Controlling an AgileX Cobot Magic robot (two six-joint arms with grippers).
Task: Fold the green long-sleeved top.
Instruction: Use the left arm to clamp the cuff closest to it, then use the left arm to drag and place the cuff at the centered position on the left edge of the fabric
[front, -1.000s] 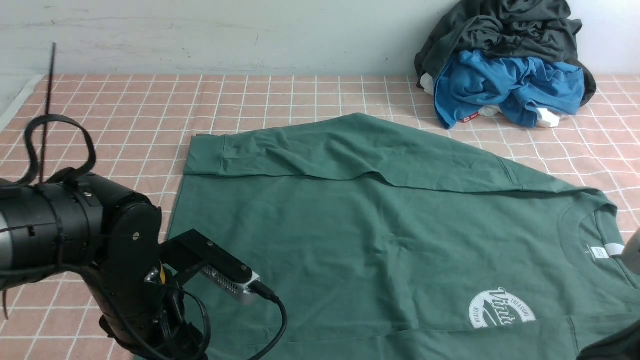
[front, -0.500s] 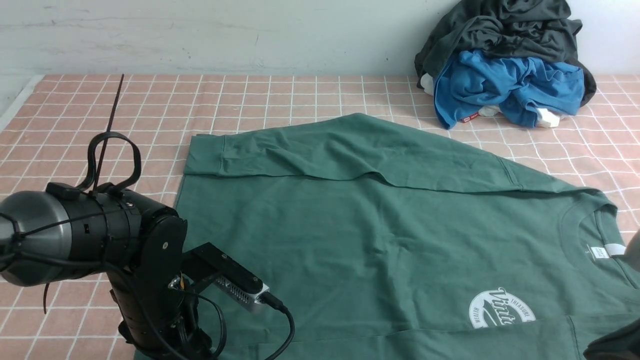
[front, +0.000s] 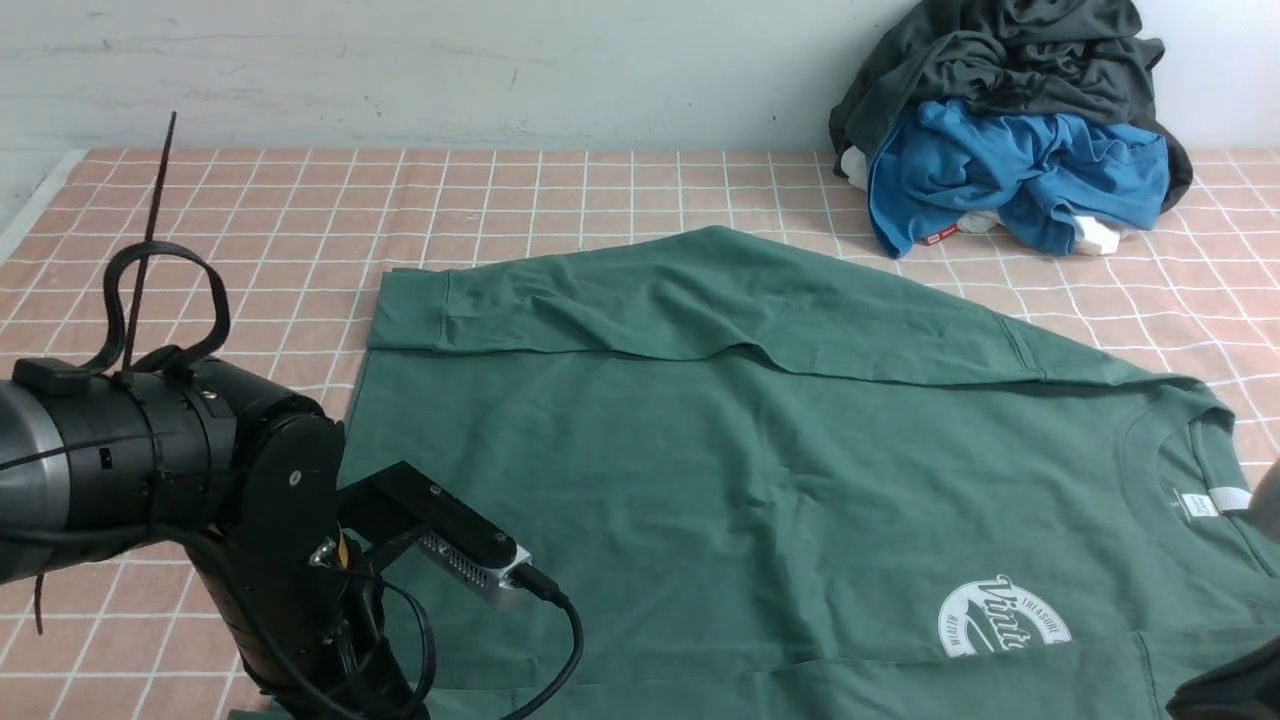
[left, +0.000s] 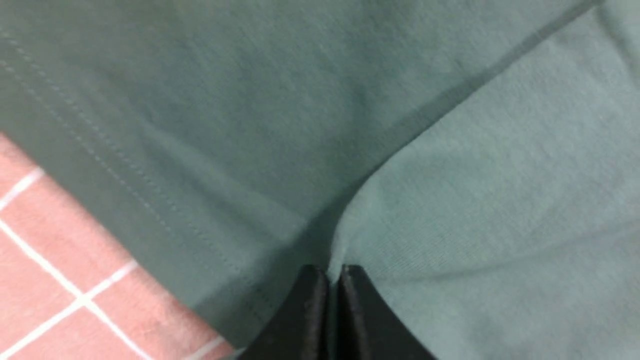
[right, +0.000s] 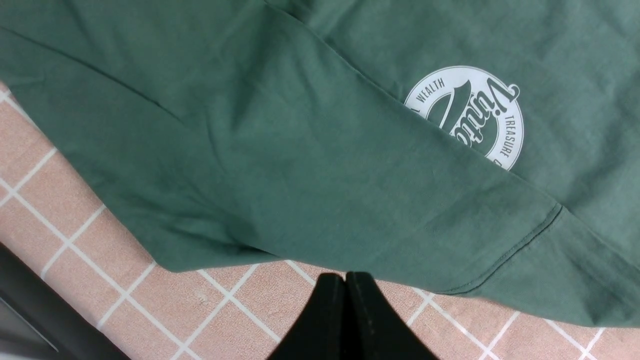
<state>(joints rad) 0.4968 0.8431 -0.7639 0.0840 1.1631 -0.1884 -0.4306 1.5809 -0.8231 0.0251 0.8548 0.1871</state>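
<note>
The green long-sleeved cotton top (front: 760, 460) lay spread front-up across the pink checked tablecloth (front: 300, 220), collar to the right, hem to the left, with the far sleeve folded across the body. Over the last second the black left arm (front: 200, 480) had swung a little to the right along the near-left hem corner and then come back left, while the cloth in the front view lay much as before. Judging by this, the fold had not yet begun. The left gripper (left: 334, 280) had its fingers pressed together on what looked like a pinched edge of a lighter, raised layer of the top. The right gripper (right: 345, 290), fingers together and holding nothing, hung over bare tablecloth just beside the near edge. A round white print (right: 467, 117) on the chest read "Vinta…", partly covered, ringed by "WEALTH" and "TREASURE". The white neck label (front: 1225, 500) was too small to read, as was a red tag (front: 940, 237) in the heap of dark grey and blue clothes (front: 1010, 150) at the far right.
</note>
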